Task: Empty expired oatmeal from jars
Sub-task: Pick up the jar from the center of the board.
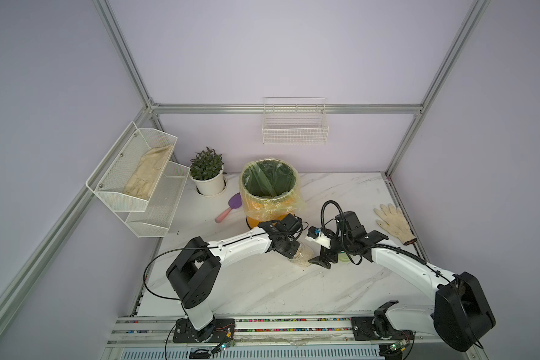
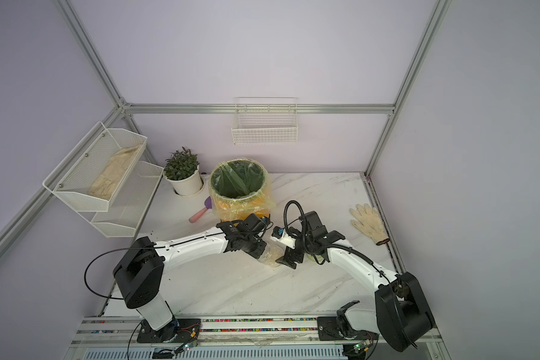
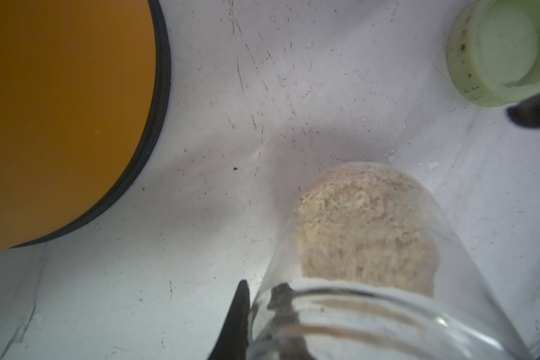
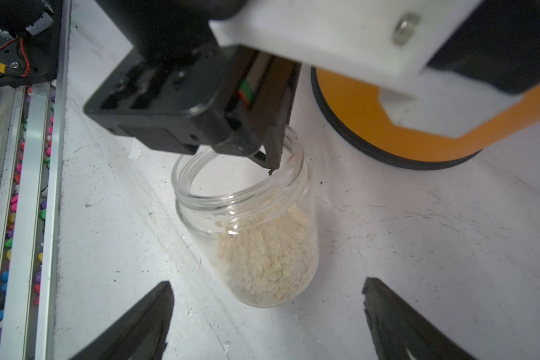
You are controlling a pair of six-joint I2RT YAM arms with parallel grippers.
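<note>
- Left pincer (image 4: 270,165) clenched on rim of open glass jar (image 4: 247,218), one finger inside.
- Jar on table (image 1: 262,286) near orange bin (image 1: 268,187), oatmeal (image 4: 262,265) in bottom.
- Right pincer (image 4: 267,288) spread wide, grasping nothing.
- Pale green lid (image 3: 505,53) beyond jar from bin.

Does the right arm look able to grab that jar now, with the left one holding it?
Probably yes. The right gripper is open, and the jar is just ahead of its fingers with its sides bare. The left gripper pinches only the rim from above, so it should not block a side grasp.
</note>
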